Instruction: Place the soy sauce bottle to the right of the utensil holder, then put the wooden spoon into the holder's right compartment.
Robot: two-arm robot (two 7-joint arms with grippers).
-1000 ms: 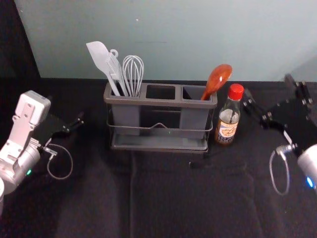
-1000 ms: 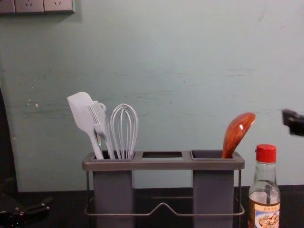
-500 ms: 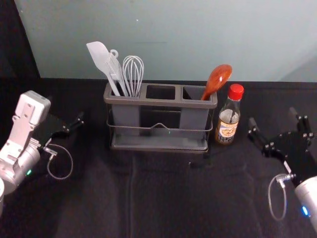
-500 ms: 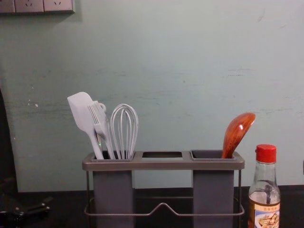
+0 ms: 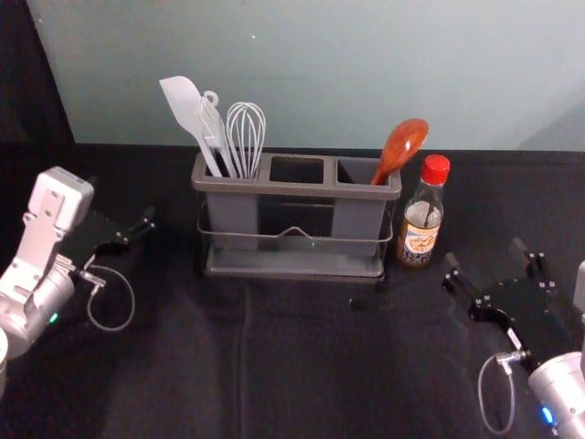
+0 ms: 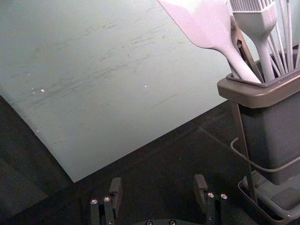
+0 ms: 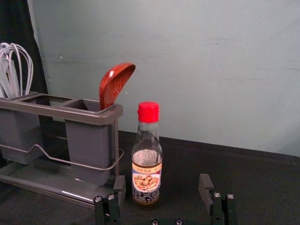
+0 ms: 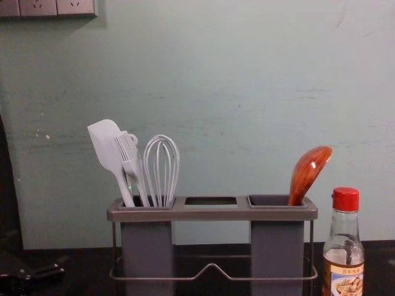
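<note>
The wooden spoon (image 5: 400, 149) leans in the right compartment of the utensil holder (image 5: 297, 189), bowl up. Just right of the holder, the soy sauce bottle (image 5: 421, 212) stands upright with its red cap on. My right gripper (image 5: 484, 261) is in front and to the right of the bottle, open and holding nothing; in the right wrist view the right gripper (image 7: 161, 187) has its fingers wide apart, the bottle (image 7: 147, 161) standing beyond them. My left gripper (image 5: 123, 219) is parked left of the holder, and in the left wrist view the left gripper (image 6: 157, 187) is open and empty.
A white spatula (image 5: 189, 112), a brush and a whisk (image 5: 246, 137) stand in the holder's left compartment. The middle compartment (image 5: 296, 170) holds no utensil. Behind the dark cloth-covered table (image 5: 302, 366) rises a pale green wall.
My right gripper has come down closer to the table, leaving the chest view's right edge. Spoon, bottle, holder and left arm have not moved.
</note>
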